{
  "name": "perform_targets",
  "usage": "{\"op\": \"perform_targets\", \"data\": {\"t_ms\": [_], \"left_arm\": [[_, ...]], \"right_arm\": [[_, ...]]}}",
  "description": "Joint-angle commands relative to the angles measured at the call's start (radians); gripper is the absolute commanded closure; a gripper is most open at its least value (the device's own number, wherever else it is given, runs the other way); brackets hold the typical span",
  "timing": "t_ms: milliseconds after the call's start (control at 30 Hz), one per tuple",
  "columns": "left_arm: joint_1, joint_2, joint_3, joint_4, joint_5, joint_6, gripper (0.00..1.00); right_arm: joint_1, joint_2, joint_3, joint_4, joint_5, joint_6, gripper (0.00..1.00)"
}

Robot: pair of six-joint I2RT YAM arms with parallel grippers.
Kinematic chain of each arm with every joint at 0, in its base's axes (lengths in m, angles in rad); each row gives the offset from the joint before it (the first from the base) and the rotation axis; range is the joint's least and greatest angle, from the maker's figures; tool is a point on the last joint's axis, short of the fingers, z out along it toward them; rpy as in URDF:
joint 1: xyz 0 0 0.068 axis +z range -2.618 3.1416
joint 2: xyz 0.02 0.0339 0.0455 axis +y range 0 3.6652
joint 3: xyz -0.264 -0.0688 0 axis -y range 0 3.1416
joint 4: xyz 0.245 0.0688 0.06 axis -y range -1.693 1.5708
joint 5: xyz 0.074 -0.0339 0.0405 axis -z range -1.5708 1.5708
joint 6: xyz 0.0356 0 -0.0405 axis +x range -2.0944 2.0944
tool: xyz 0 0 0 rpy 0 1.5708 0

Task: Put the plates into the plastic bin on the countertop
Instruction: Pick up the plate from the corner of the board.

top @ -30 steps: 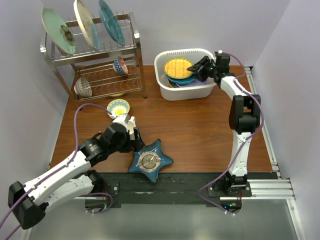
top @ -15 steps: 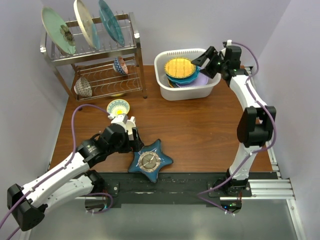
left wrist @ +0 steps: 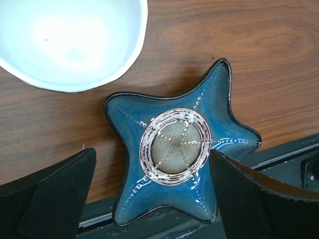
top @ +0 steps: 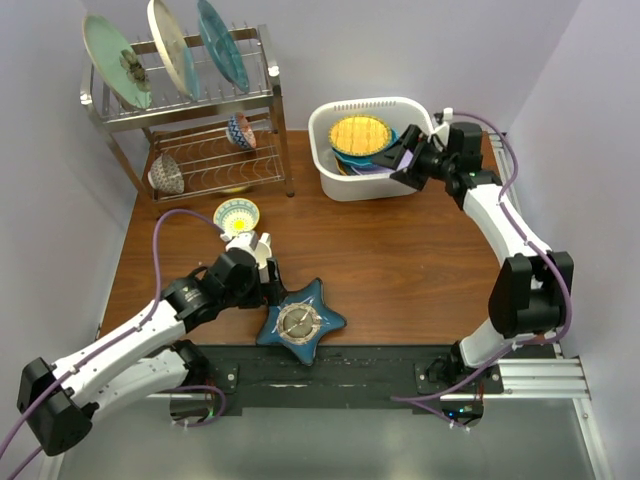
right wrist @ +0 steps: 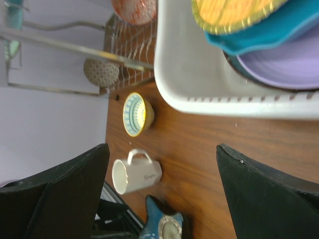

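Finding task part done: stack (top: 360,134) in bin (top: 372,186), star plate (top: 300,322) lower centre and three racked plates (top: 172,50) upper left outstanding; left gripper (top: 270,287) and right gripper (top: 406,165) jaws apart, empty.

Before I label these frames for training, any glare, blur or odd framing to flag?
Top external: even light, sharp throughout. Left wrist: white mug is blown out inside, star-shaped plate is sharp with small glints. Right wrist: the scene is turned sideways, fingers are featureless black.

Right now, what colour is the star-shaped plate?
The star-shaped plate is deep blue, white-dotted, with a beige centre; clearest in the left wrist view.
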Motion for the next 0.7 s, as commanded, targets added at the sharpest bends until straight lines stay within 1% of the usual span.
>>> {"op": "perform_targets", "data": {"t_ms": [0, 33, 100, 167, 367, 500, 667], "left_arm": [[-0.005, 0.015, -0.025, 0.039, -0.001, -0.026, 0.00], [-0.005, 0.017, -0.029, 0.043, 0.001, -0.029, 0.01], [-0.003, 0.024, -0.037, 0.044, 0.003, -0.032, 0.01], [-0.003, 0.033, -0.042, 0.047, 0.006, -0.036, 0.01], [-0.005, 0.063, -0.052, 0.055, 0.006, -0.039, 0.01], [-0.003, 0.078, -0.068, 0.081, 0.018, -0.037, 0.02], [-0.005, 0.093, -0.072, 0.096, 0.029, -0.036, 0.02]], "right_arm": [[0.021, -0.085, -0.071, -0.038, -0.035, -0.072, 0.06], [0.029, -0.096, -0.082, -0.055, -0.038, -0.092, 0.04], [0.049, -0.122, -0.113, -0.092, -0.038, -0.118, 0.02], [0.061, -0.149, -0.134, -0.119, -0.030, -0.158, 0.01], [0.124, -0.196, -0.277, -0.172, -0.016, -0.212, 0.01], [0.187, -0.232, -0.419, -0.158, -0.004, -0.221, 0.02], [0.209, -0.262, -0.540, -0.163, -0.024, -0.239, 0.02]]}}
